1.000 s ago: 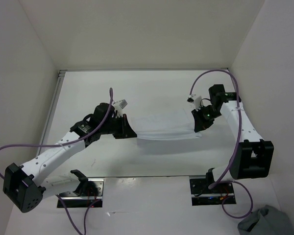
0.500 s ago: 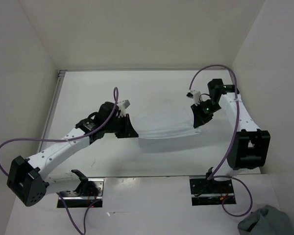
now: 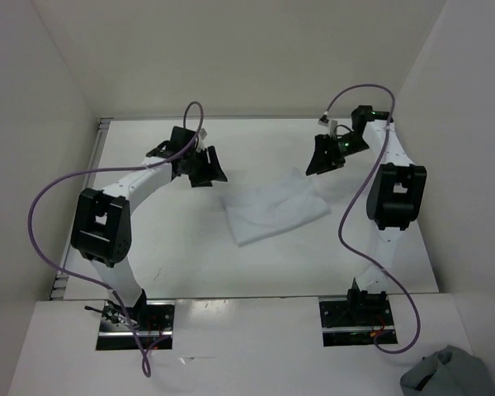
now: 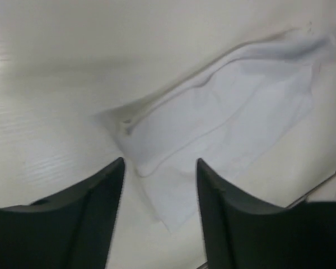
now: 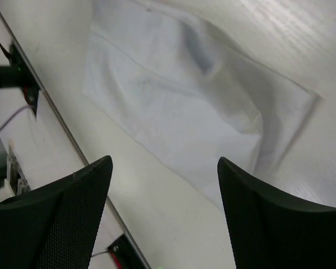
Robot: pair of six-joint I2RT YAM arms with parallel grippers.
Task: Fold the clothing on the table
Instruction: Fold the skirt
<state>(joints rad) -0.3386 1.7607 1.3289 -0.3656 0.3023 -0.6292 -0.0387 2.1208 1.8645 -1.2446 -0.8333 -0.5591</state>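
Observation:
The clothing (image 3: 274, 208) is a thin white piece of fabric, lying folded and slightly skewed in the middle of the table (image 3: 165, 247). My left gripper (image 3: 206, 170) hovers off its far left corner, open and empty. My right gripper (image 3: 320, 157) hovers off the far right corner, also open and empty. In the left wrist view, the clothing (image 4: 229, 123) lies beyond the spread gripper (image 4: 160, 162), its near corner showing between the fingers. The right wrist view shows the clothing (image 5: 173, 95) below and ahead of the wide-open gripper (image 5: 164, 161).
A metal rail (image 3: 91, 173) runs along the table's left edge, and white walls close in three sides. The arm bases (image 3: 136, 320) (image 3: 355, 316) sit at the near edge. A grey-blue cloth bundle (image 3: 450, 375) lies off the table at the bottom right.
Both grippers opened and let go of the clothing, then drew back toward the far wall. The clothing dropped and now lies folded on the table.

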